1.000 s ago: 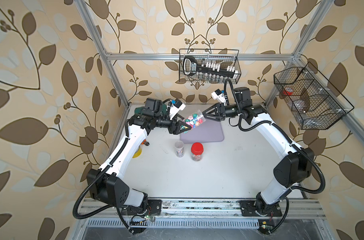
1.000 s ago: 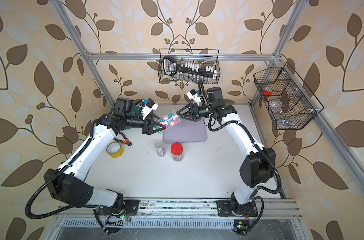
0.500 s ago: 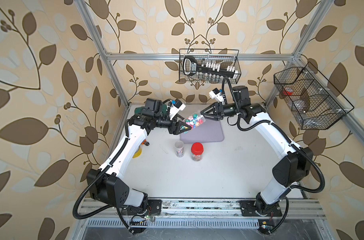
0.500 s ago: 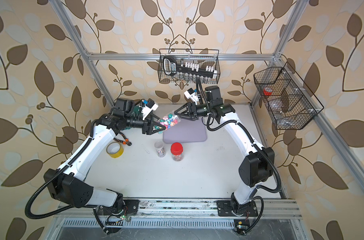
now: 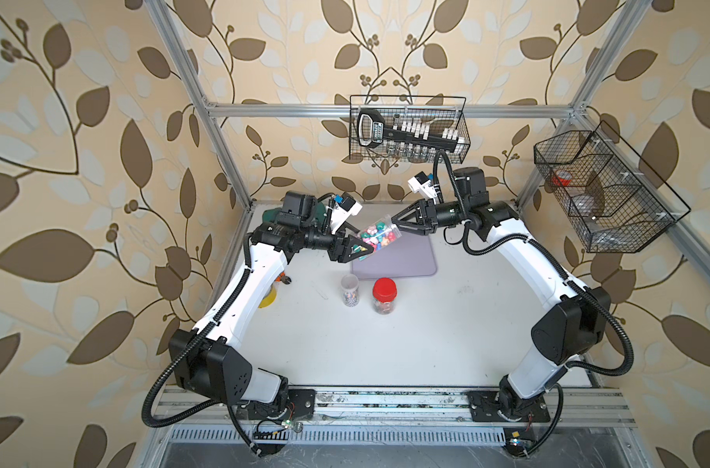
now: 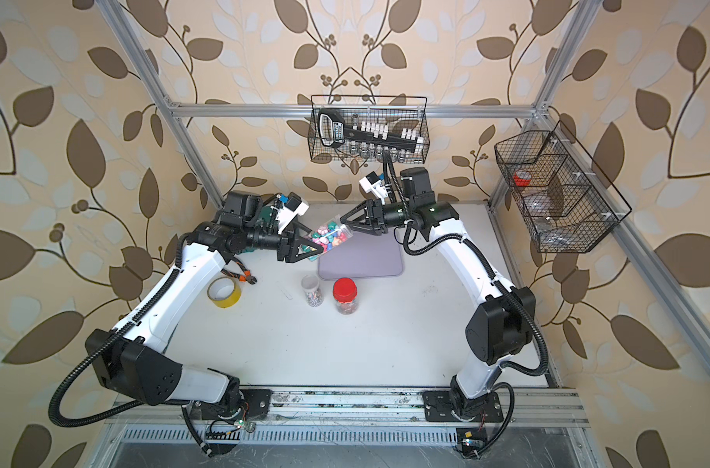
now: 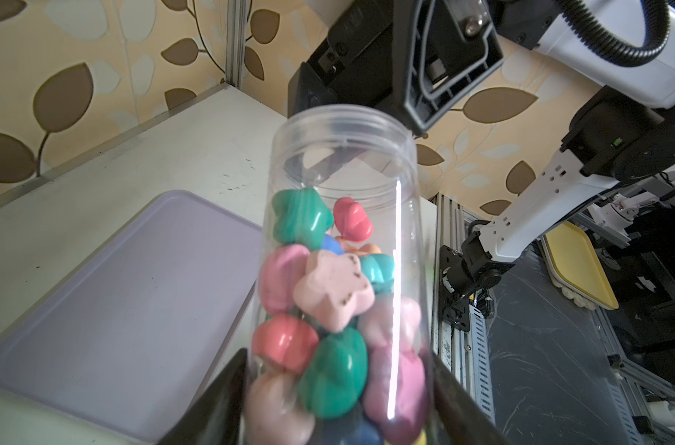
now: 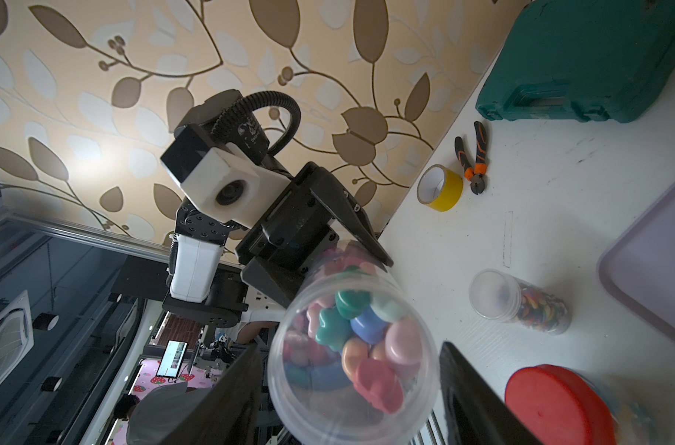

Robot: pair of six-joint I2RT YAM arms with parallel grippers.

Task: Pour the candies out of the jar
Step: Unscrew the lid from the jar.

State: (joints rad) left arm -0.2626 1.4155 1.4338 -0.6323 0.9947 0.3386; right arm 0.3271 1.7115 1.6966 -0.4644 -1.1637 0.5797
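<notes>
Pre-pour: left gripper (image 7: 336, 352) clenched on the clear jar (image 5: 376, 239) base, jar tilted above the lavender tray (image 5: 410, 261) corner, star candies (image 7: 330, 296) inside. Right gripper (image 8: 350, 346) straddles the mouth, jaws apart. Next likely needs the right gripper closed on the lid.

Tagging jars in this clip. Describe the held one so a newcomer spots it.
Find the lilac tray on the table. Above its left side, the left gripper holds a closed jar of star-shaped candies. Unlike the two jars standing nearby, it is tilted in mid-air.

Jar (image 7: 343, 154) of clear glossy plastic; candies (image 7: 334, 293) smooth, partly glossy, partly matt; tray (image 7: 116, 300) matt plastic; worktop (image 7: 154, 154) matt, scuffed.
</notes>
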